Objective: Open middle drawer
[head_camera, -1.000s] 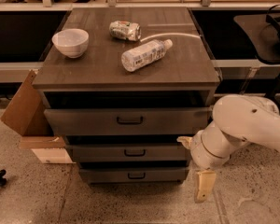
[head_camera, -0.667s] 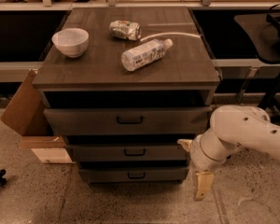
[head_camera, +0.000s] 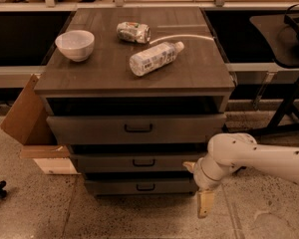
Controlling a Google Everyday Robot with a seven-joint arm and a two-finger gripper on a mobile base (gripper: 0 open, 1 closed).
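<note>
Your claw (head_camera: pixel 205 205) hangs at lower right of frame, beside the cabinet (head_camera: pixel 215 106), wide open; middle drawer (head_camera: pixel 104 162) sits lower centre, below the top drawer (head_camera: pixel 89 129).

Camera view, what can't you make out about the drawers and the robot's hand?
- The middle drawer: inside lost in shadow under the top drawer; right end covered by the arm.
- The hand, hanging low right of the cabinet: mostly hidden by its own wrist.
- The arm: cut off by the right edge.
</note>
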